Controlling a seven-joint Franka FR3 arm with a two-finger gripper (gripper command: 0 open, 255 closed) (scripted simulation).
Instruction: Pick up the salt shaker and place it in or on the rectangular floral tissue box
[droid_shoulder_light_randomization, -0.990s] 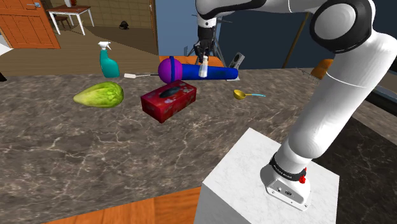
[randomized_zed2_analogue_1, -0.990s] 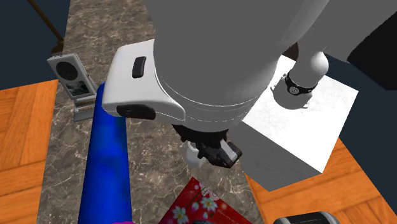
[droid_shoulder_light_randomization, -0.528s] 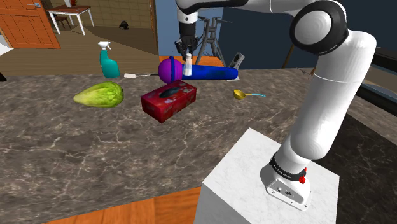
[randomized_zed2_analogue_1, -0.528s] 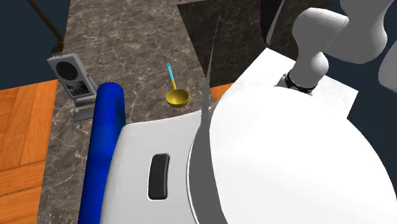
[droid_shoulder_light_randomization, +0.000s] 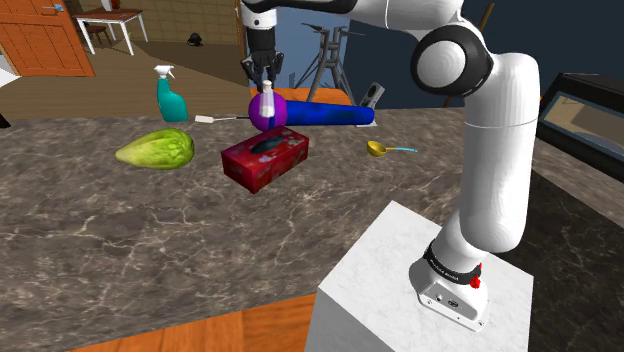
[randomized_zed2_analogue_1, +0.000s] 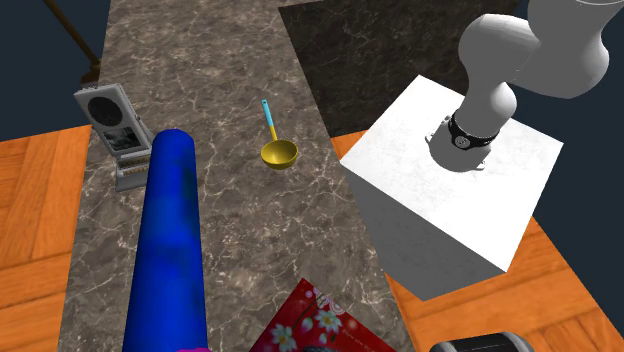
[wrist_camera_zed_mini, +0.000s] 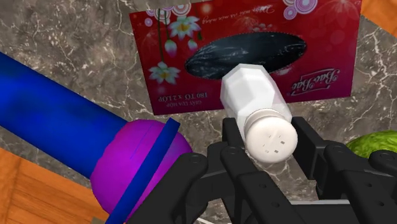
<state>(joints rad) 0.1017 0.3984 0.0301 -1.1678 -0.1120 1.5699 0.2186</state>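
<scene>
Over marbled worktop (droid_shoulder_light_randomization: 150, 220), clasping white salt shaker (wrist_camera_zed_mini: 254, 95) between fingers (wrist_camera_zed_mini: 235, 145), hovering above red floral tissue box (wrist_camera_zed_mini: 318, 28), beside purple-headed microphone (wrist_camera_zed_mini: 127, 165).

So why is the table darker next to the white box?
Second exterior view: a sharp-edged dark patch on the counter beside the stand, probably a shadow. Shoulder view: counter darker beyond the stand. Wrist view: salt shaker evenly lit, no glare.

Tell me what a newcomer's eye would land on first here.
The white salt shaker clasped in the black gripper, hanging above the red floral tissue box on the marble counter. Next, the big blue-and-purple microphone lying just behind the box in the shoulder view, and the white arm arching over it all.
</scene>
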